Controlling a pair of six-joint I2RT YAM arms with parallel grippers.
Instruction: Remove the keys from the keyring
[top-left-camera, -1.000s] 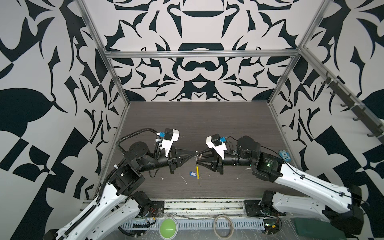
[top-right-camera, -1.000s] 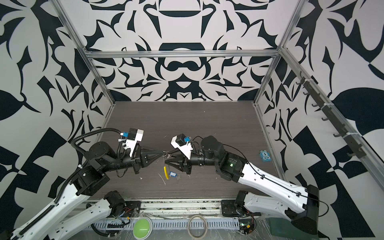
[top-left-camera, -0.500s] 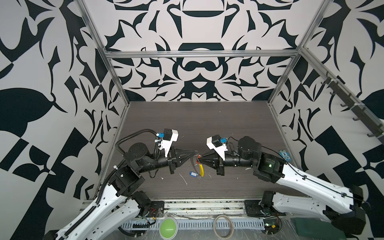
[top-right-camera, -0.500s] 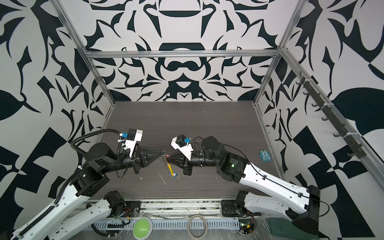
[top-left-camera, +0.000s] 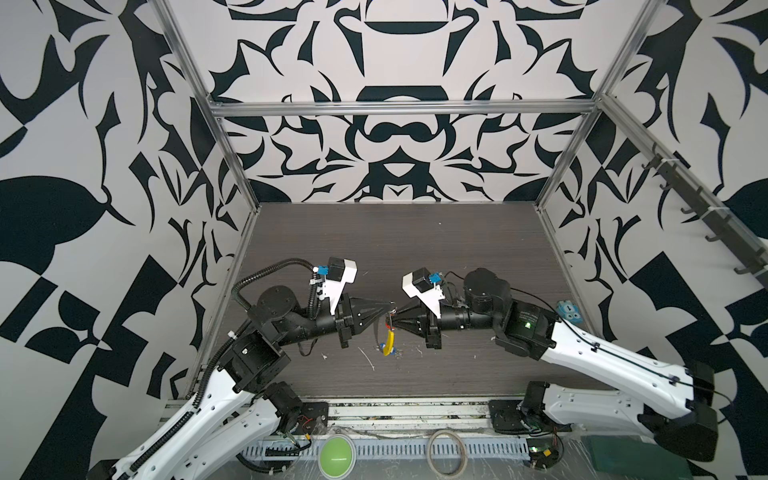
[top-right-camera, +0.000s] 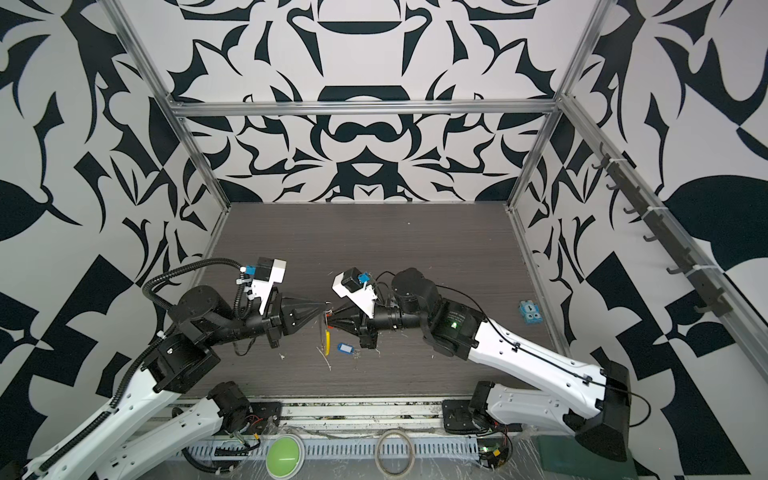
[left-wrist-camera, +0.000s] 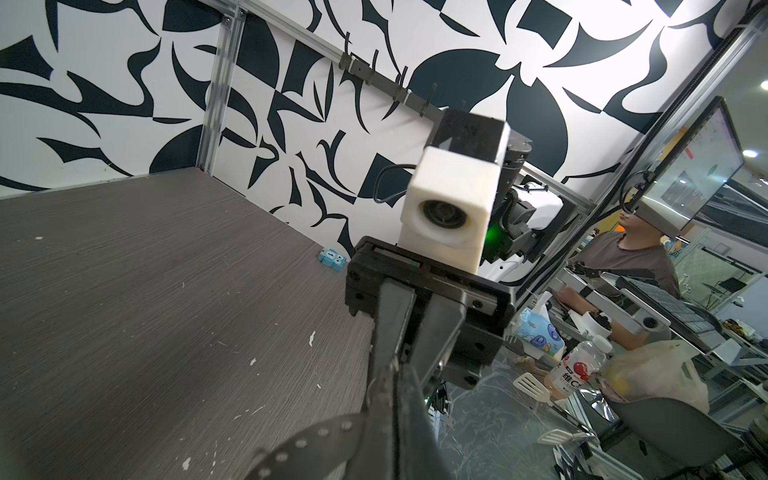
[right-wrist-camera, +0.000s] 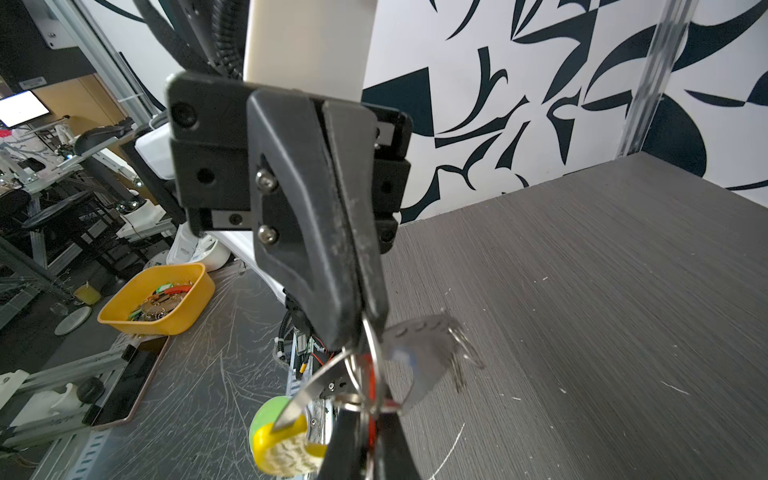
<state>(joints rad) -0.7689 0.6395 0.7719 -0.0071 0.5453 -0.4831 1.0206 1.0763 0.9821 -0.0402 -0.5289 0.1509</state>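
Observation:
Both grippers meet tip to tip above the table. My left gripper is shut on the top of the keyring, a thin grey loop hanging below it with its yellow sleeve well above the tabletop. My right gripper is shut on the keys with the red tag; silver keys fan out beside the tips. The bunch with the blue tag lies on the table just right of the sleeve.
A light blue toy block sits by the right wall. White scraps dot the tabletop near the arms. In front of the table are a green button and a beige hoop. A yellow bin stands outside the cell.
My right gripper has closed in on the left tip and shut on the red-tag keys. The hanging keyring has swung a little. The left gripper stayed shut.

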